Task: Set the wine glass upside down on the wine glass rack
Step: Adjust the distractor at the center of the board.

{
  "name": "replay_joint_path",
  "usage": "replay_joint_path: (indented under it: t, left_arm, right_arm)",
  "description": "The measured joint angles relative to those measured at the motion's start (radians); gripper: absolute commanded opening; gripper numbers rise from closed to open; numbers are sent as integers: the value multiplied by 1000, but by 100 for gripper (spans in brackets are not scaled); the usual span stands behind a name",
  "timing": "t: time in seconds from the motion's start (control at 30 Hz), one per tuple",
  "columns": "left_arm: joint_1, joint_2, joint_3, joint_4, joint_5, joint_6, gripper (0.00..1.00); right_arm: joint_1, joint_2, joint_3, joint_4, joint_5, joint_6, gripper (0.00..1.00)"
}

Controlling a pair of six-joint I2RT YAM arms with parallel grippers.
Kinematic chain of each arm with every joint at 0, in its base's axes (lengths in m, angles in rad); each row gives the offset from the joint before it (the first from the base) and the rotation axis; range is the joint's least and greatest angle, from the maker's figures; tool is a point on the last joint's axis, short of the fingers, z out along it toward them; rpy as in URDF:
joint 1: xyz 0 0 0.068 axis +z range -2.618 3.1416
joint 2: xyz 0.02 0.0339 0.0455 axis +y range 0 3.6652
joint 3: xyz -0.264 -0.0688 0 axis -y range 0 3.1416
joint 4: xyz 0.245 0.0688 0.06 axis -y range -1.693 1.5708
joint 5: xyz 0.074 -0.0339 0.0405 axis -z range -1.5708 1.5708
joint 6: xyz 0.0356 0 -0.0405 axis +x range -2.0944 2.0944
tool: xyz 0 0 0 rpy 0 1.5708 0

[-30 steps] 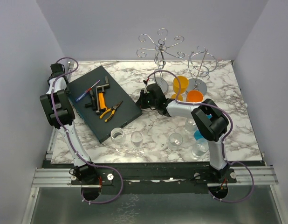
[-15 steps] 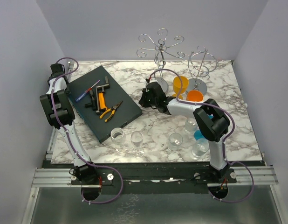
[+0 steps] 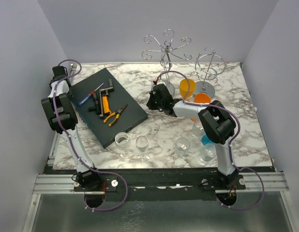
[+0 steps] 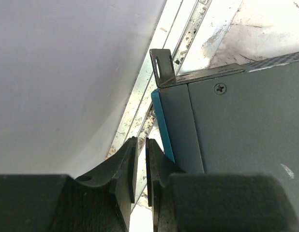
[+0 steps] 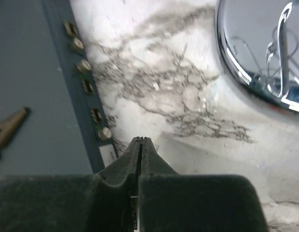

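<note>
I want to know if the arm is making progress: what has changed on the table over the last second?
The right gripper, shut and empty, moved slightly away from the bases and rightward, toward the chrome wire wine glass rack; its elbow shifted too. Nothing was grasped or released. The left gripper, the clear wine glasses and the orange glasses stayed put.

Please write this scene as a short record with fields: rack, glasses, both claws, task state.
rack: wine glass rack at the far edge, no glass on it
glasses: clear wine glasses upright near the front edge
right claw: shut, empty, over marble beside the rack base
left claw: slightly open, empty, at the dark case corner
task state: no glass picked up yet
</note>
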State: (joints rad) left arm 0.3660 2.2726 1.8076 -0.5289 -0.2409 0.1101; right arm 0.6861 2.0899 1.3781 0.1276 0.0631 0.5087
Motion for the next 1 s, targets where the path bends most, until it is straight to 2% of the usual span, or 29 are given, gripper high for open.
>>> replay_joint_path:
  t: [0.37, 0.53, 0.67, 1.0]
  left_arm:
    - [0, -30, -53, 29, 12, 0, 21]
    - [0, -41, -71, 34, 19, -8, 21]
    - [0, -37, -60, 21, 19, -11, 21]
    - [-5, 86, 171, -102, 19, -8, 20]
  right_arm:
    - [11, 15, -119, 105, -152, 24, 0]
    - [-8, 16, -141, 142, -258, 21, 0]
    - [-9, 23, -137, 146, -277, 11, 0]
    - [49, 102, -21, 126, -290, 6, 0]
